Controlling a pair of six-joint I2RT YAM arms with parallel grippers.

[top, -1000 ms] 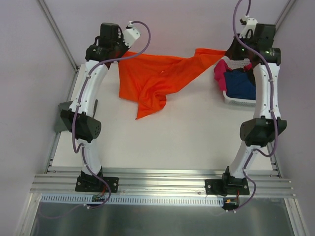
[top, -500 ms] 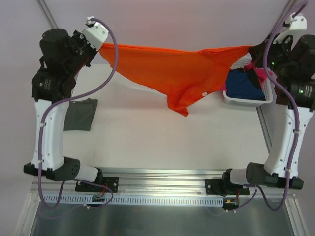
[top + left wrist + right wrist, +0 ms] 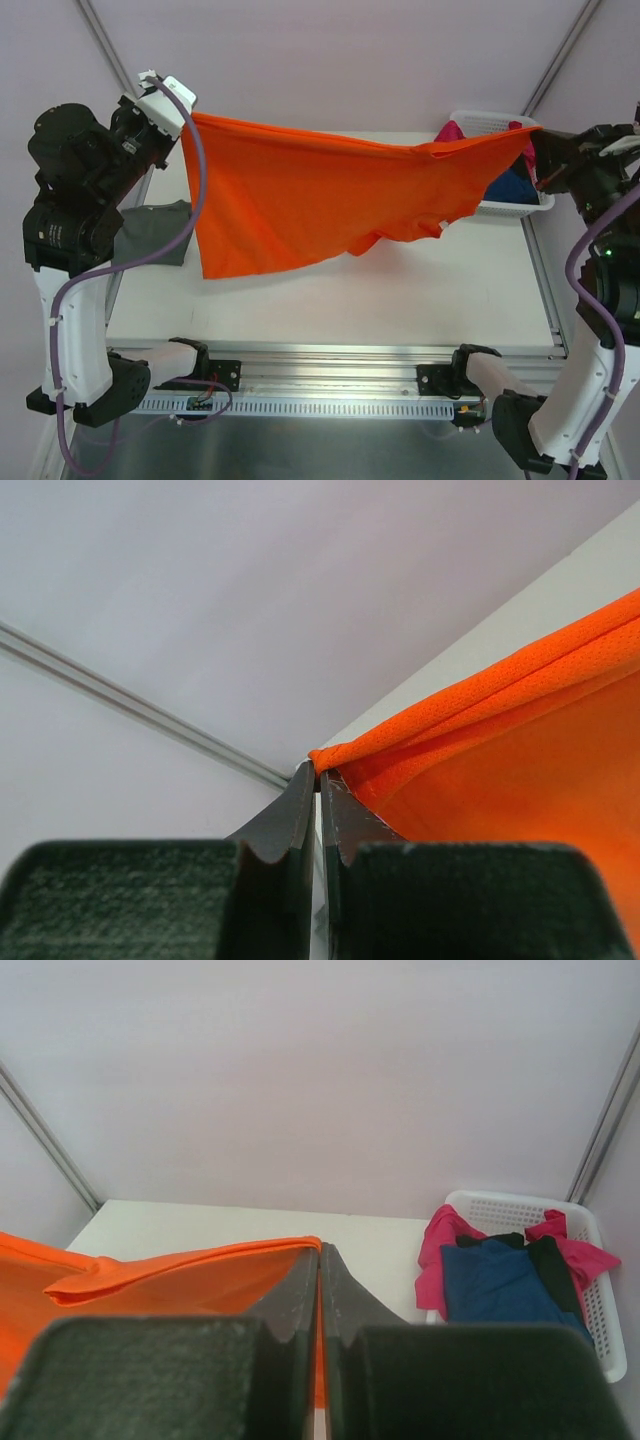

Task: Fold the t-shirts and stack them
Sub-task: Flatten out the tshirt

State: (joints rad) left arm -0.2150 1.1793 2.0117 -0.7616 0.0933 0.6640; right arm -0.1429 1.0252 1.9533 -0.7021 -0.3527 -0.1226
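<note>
While the orange shirt (image 3: 300,200) hangs in the air over the table (image 3: 400,300), its loose lower edge droops nearest me, further down on the left than on the right. Up along the top edge each arm has an end. The left gripper (image 3: 318,772) has its jaws pressed together on a rolled bit of hem, and the right gripper (image 3: 320,1252) pinches the other end the same way.

To spread it well, I'd keep both pinches level and the top edge taut (it dips a little mid-span). Then I'd lower the sheet flat onto bare table, clear of the grey-green shirt (image 3: 152,235) lying at the left edge. Further back on the right, the basket (image 3: 478,120) holds the pink shirt (image 3: 440,1250) and the navy shirt (image 3: 500,1280).

A second ago the orange one hung bunched up toward the far side, with both arms stretched out to it. Half a second ago it was lifted higher but bunched into a narrow swag. Now the arms stand wide apart and it hangs broad.
</note>
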